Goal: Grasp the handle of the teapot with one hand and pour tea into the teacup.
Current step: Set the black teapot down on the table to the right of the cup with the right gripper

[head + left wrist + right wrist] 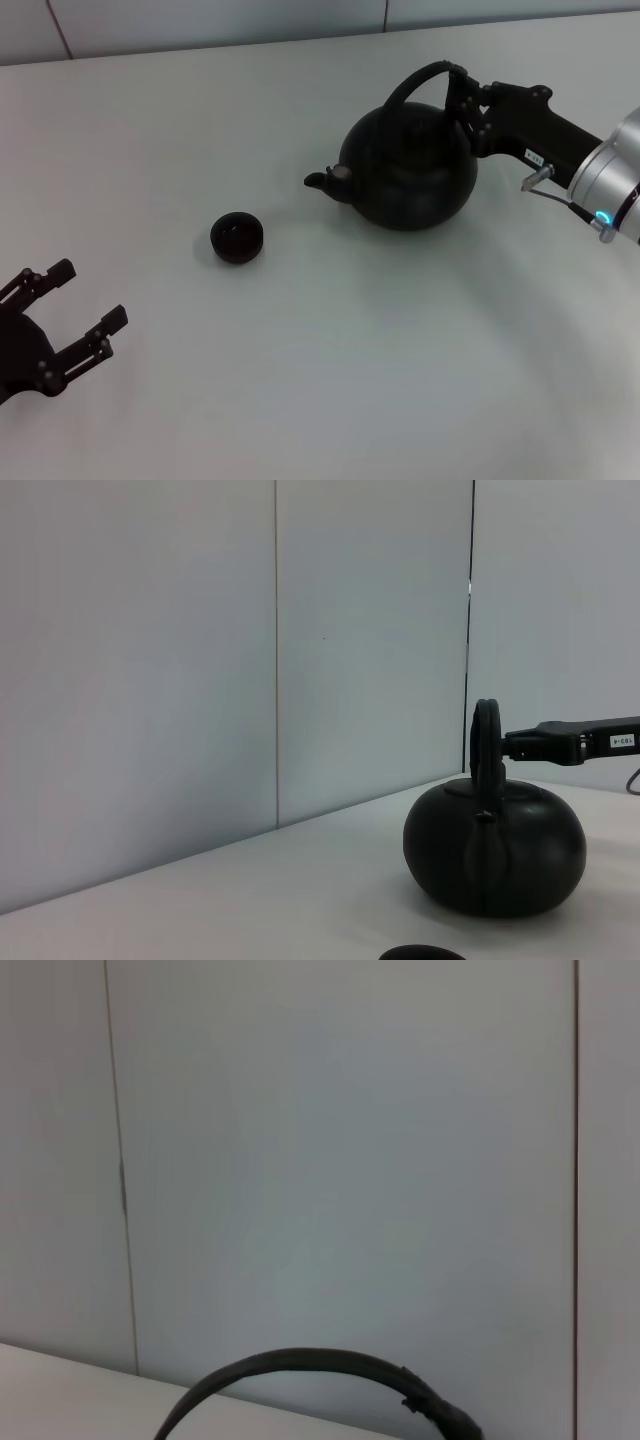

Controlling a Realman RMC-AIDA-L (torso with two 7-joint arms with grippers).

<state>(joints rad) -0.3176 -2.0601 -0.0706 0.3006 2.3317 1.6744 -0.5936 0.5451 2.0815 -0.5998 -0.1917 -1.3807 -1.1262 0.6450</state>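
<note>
We see a white table [330, 400] under pale wall panels, teapot [410, 165] upper right, teacup [237, 238] centre-left, right gripper [466, 100] at the handle [420, 78] — grip unclear, left gripper [88, 300] parked lower left — fingers spread wide.

A bare test room, a lab by its look: a plain white table [330, 400] stands against blank grey wall panels [200, 680] with thin seams.

In the left wrist view only the rim of the teacup [420, 953] shows, cut off by the edge. The right wrist view crops the handle [320, 1368] to its arch, the teapot body unseen.
</note>
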